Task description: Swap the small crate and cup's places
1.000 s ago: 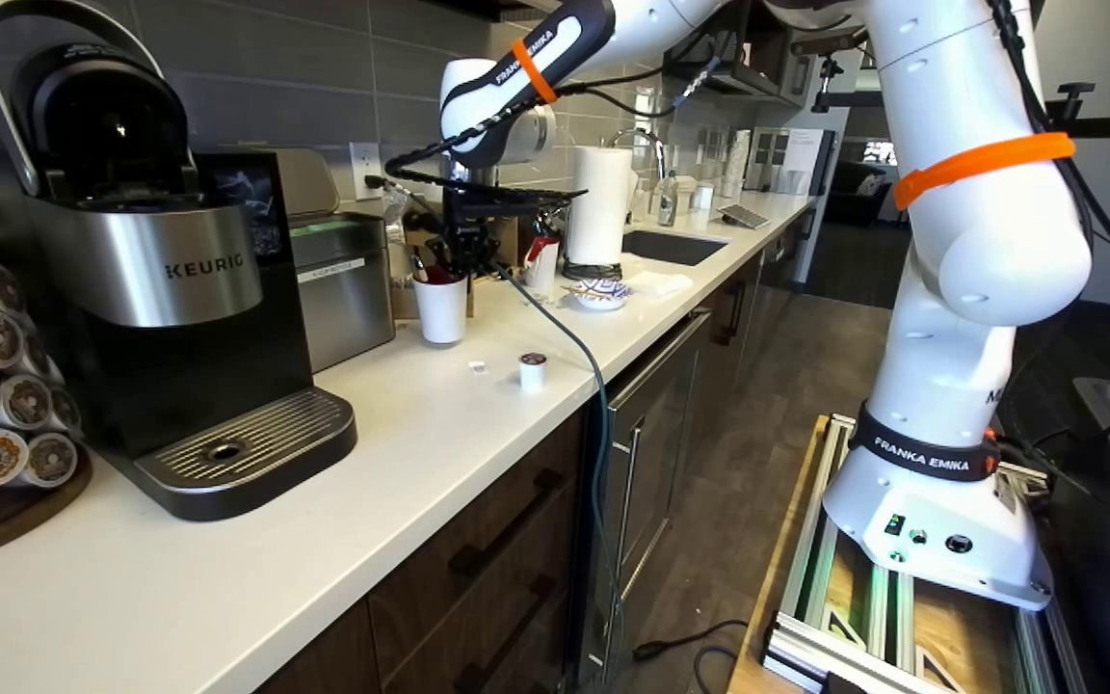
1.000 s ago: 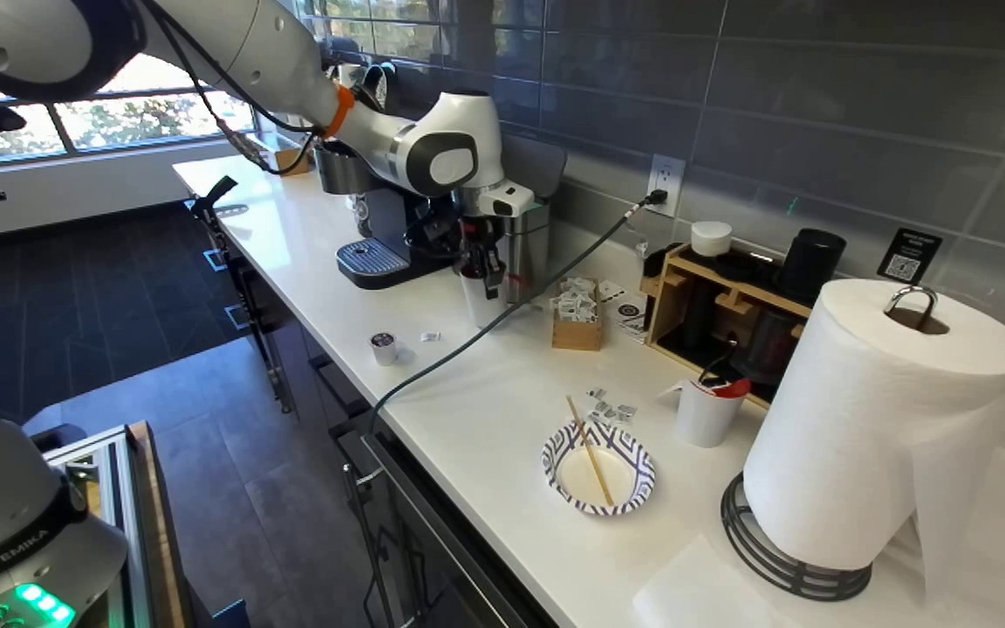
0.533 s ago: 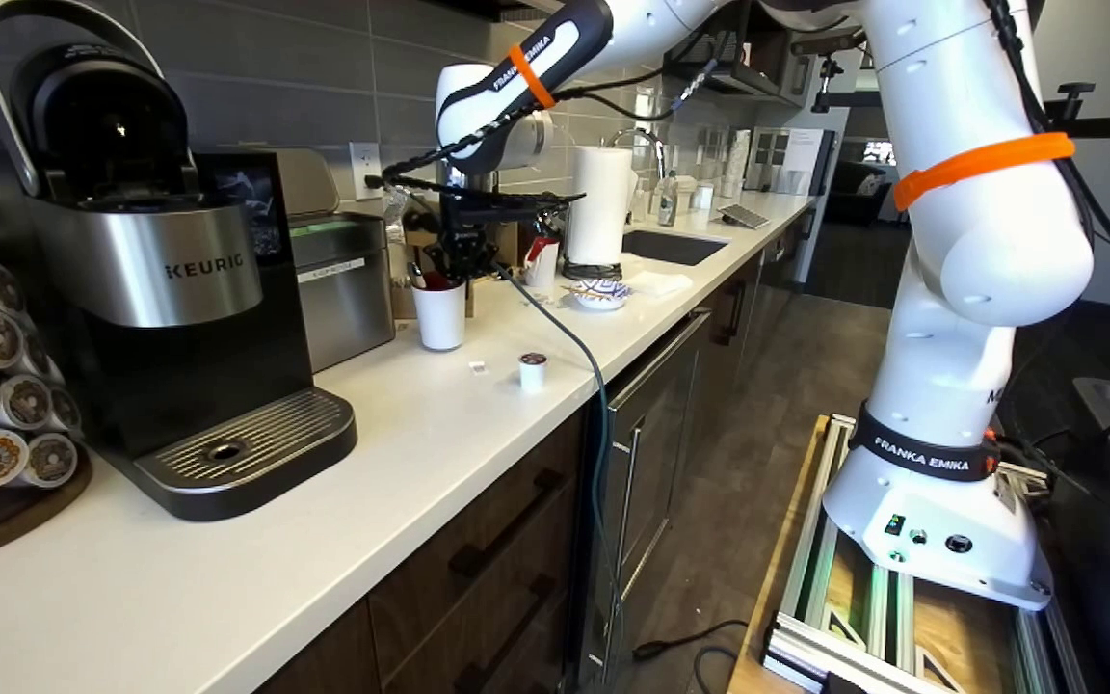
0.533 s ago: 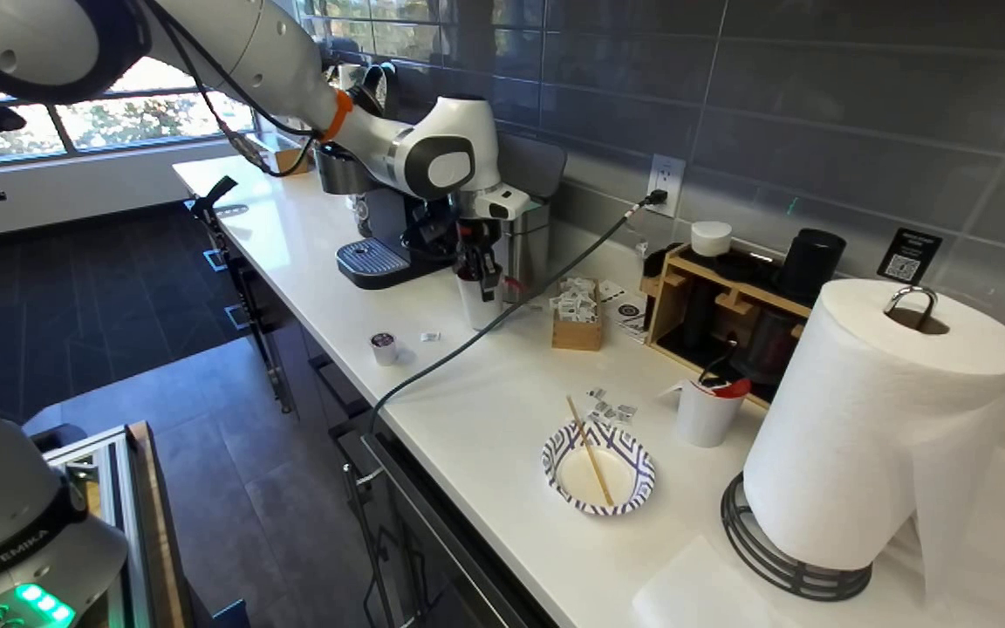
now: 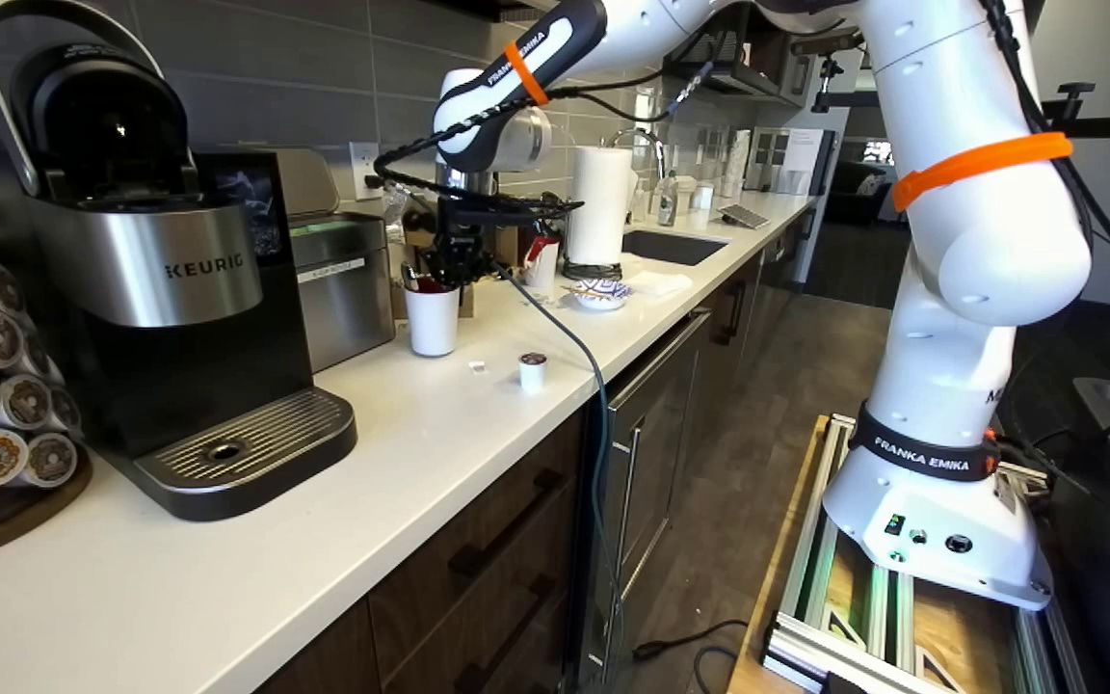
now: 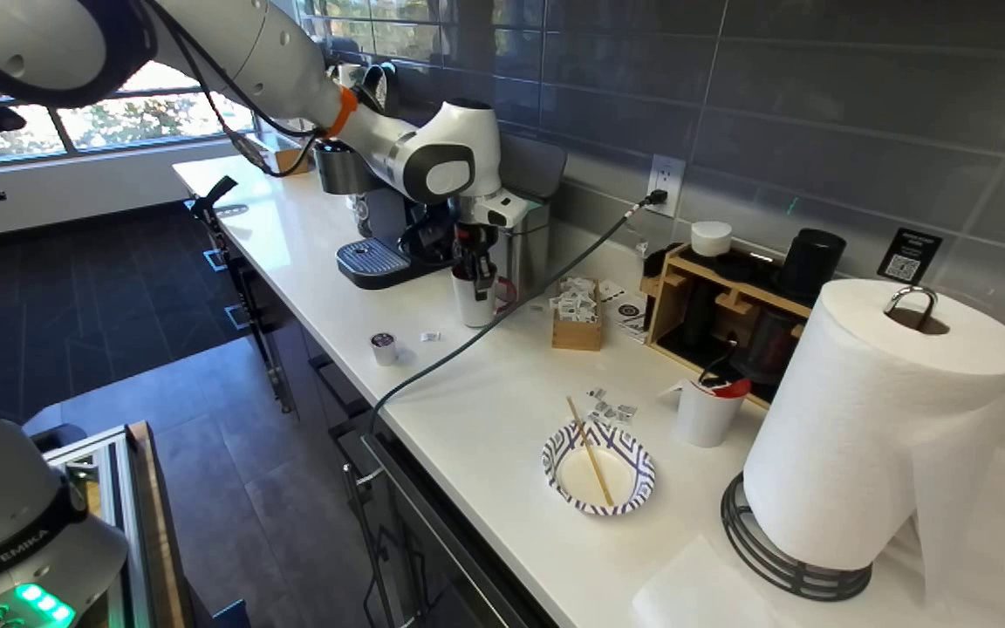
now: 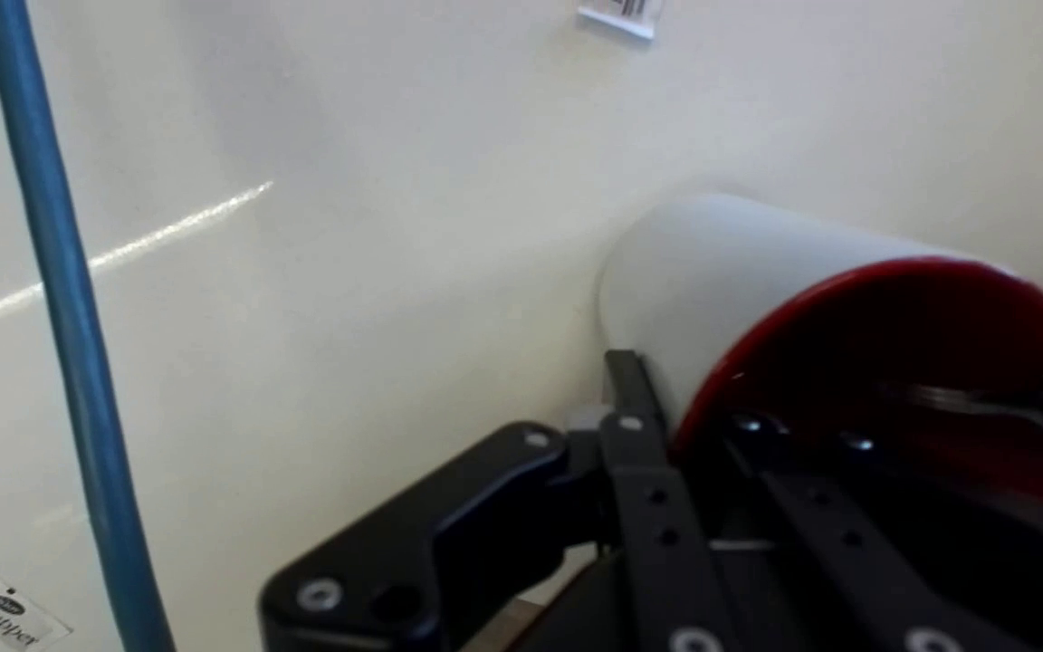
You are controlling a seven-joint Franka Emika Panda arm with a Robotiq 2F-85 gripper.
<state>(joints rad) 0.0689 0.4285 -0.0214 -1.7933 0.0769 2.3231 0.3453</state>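
The white cup (image 5: 432, 326) has been shifted slightly toward the coffee machine (image 5: 170, 275) in both exterior views. In an exterior view, the small crate (image 6: 577, 335) is seen nearby on the counter (image 6: 485, 419). In the wrist view, the cup's wall is pinched by the gripper (image 7: 684, 391).

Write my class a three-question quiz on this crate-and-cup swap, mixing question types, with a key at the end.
1. Multiple choice: the gripper holds the white cup. What colour is the cup inside?
A. Blue
B. Red
C. Green

2. True or false: the small crate holds packets.

3. Short answer: what might hinder carrying the white cup to its new place?

Key:
1. B
2. True
3. Probably the cable, which runs past the white cup in the wrist view.
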